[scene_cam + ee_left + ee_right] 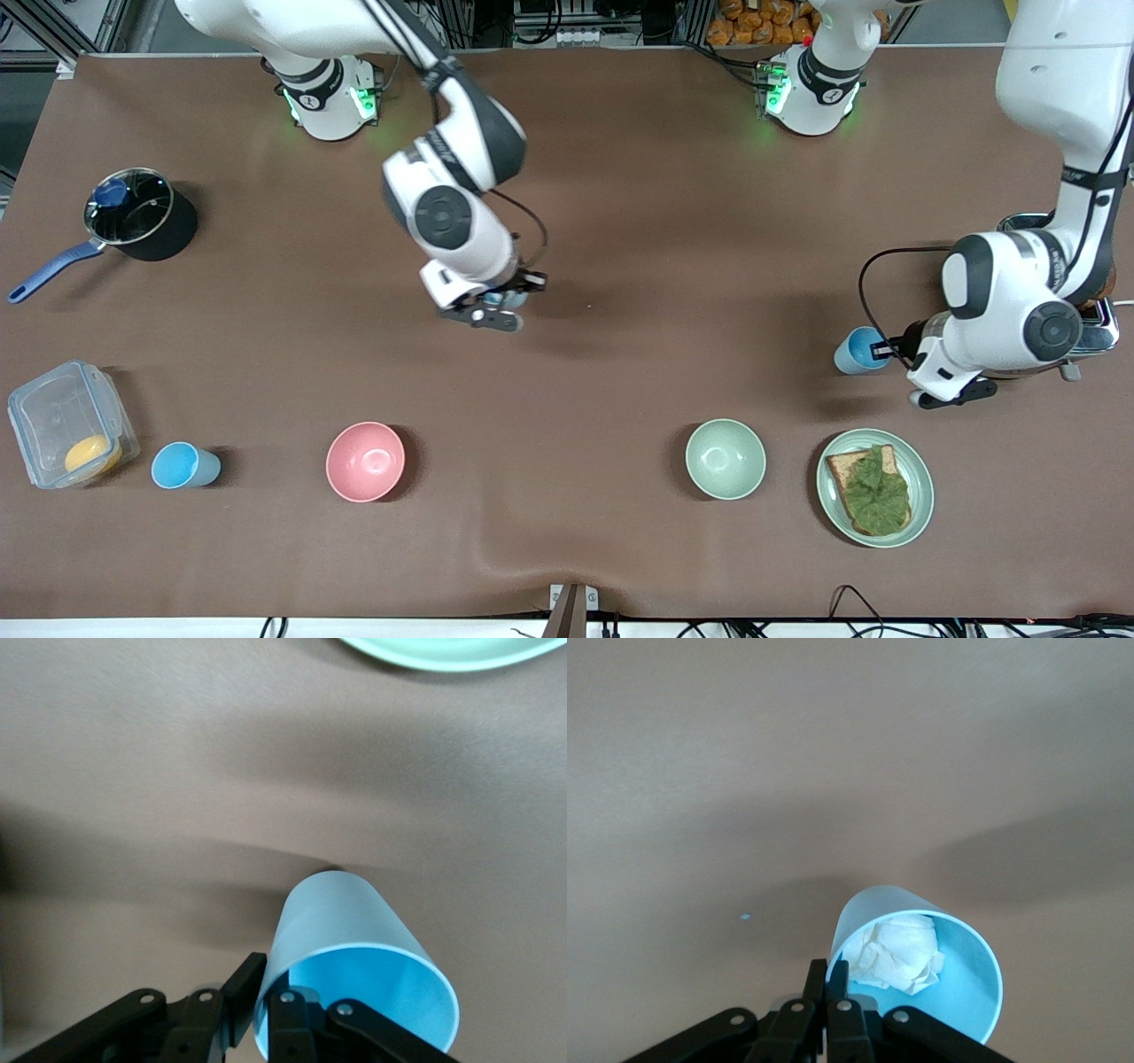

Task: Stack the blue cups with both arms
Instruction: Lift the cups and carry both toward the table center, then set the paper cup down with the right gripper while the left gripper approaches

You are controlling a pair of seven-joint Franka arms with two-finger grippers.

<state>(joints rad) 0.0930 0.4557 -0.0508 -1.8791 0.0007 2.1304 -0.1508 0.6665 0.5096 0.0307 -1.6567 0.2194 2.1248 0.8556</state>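
Note:
My right gripper (505,306) is over the middle of the table, shut on the rim of a blue cup (515,299) that my hand mostly hides. In the right wrist view my right gripper (830,979) pinches the wall of that cup (961,992), which holds crumpled white paper (899,952). My left gripper (886,350) is at the left arm's end of the table, shut on the rim of a second blue cup (852,351). In the left wrist view my left gripper (266,983) has one finger inside that empty cup (341,912) and one outside. A third blue cup (184,465) stands beside the clear box.
A pink bowl (365,461), a pale green bowl (725,458) and a green plate (833,496) with toast and lettuce line the edge nearest the front camera. A clear box (53,416) and a lidded pot (133,213) are at the right arm's end. A pale green rim (443,647) shows in the left wrist view.

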